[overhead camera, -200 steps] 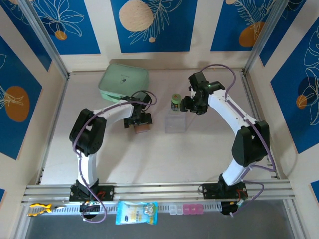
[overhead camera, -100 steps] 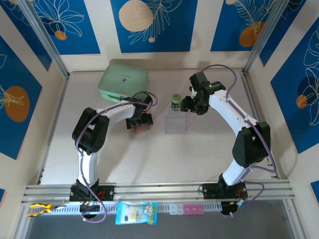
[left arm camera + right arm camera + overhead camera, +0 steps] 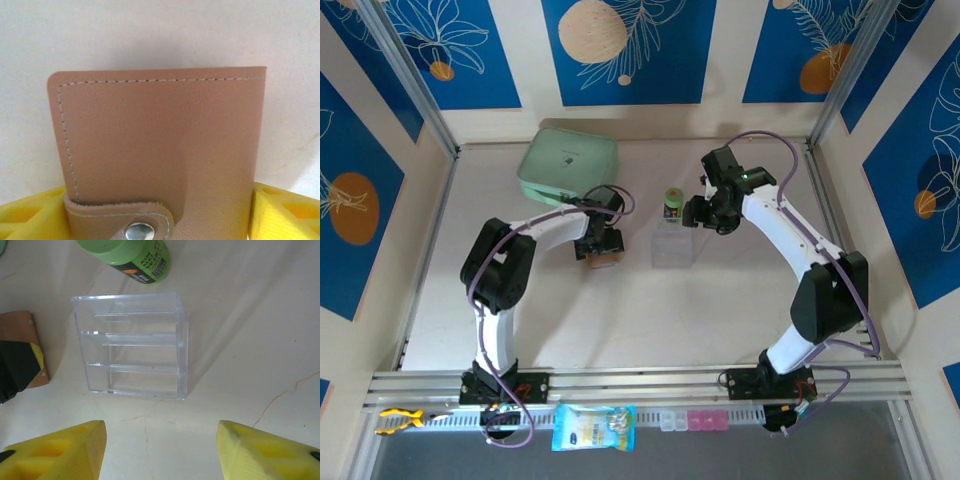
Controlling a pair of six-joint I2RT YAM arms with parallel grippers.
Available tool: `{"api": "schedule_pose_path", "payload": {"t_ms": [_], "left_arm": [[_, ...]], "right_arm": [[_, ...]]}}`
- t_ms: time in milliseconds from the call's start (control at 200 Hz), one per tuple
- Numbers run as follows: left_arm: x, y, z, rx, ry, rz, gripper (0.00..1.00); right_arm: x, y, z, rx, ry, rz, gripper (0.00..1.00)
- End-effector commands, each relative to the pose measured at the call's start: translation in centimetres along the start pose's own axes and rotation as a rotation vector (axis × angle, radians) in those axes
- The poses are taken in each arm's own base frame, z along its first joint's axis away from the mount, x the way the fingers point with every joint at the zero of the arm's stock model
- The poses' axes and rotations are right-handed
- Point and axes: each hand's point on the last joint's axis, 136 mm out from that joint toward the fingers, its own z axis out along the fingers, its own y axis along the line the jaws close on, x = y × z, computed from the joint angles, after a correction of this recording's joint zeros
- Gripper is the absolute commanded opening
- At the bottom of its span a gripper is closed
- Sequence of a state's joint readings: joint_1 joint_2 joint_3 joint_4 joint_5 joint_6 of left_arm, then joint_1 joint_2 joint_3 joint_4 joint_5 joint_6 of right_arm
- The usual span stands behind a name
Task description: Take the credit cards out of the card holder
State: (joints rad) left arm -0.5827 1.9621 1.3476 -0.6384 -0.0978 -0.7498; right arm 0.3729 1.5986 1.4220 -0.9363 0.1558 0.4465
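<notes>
Narrowing at left hand (image 3: pixel 155 200): drawn in from wide to flank holder (image 3: pixel 160 140), lying snapped shut on counter (image 3: pixel 620 310) just left of box (image 3: pixel 132 352); firm clamp unclear. Right hand (image 3: pixel 161 432) apart above box. Likely pre-opening grasp; no cards out yet.

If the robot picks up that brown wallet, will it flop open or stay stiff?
Probably it stays shut: the card holder has a strap fastened by a metal snap. It looks like soft stitched leather, so it may bend a bit when squeezed. Flat and thin, it likely won't roll.
</notes>
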Motion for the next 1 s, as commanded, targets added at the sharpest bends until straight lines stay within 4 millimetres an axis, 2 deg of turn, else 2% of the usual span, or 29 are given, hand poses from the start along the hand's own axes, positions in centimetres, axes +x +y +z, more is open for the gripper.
{"api": "schedule_pose_path", "payload": {"t_ms": [0, 230, 385, 515, 610, 740, 995], "left_arm": [[3.9, -0.2, -1.0, 0.004, 0.06, 0.09, 0.77], [10.4, -0.1, -2.3, 0.006, 0.102, 0.166, 0.77], [14.9, -2.5, -3.0, 0.005, 0.122, 0.275, 0.77], [18.1, -4.3, -2.8, -0.013, 0.154, 0.376, 0.78], [19.4, -4.7, -2.4, -0.048, 0.176, 0.43, 0.83], [20.0, -4.3, -3.4, -0.053, 0.181, 0.466, 0.92], [21.1, 0.4, -4.5, -0.109, 0.2, 0.471, 0.96]], "right_arm": [[1.8, 0.4, -0.6, -0.018, 0.026, -0.003, 0.6], [3.8, 0.4, -0.4, -0.036, 0.046, 0.003, 0.6], [4.5, 0.2, 0.1, -0.032, 0.062, 0.0, 0.6], [4.8, 0.0, 0.3, -0.025, 0.066, 0.001, 0.6], [4.9, -0.1, 0.3, -0.021, 0.068, 0.002, 0.6], [4.9, -0.3, 0.1, -0.017, 0.065, 0.001, 0.6], [4.5, -0.5, -0.1, -0.015, 0.056, 0.002, 0.6]]}}
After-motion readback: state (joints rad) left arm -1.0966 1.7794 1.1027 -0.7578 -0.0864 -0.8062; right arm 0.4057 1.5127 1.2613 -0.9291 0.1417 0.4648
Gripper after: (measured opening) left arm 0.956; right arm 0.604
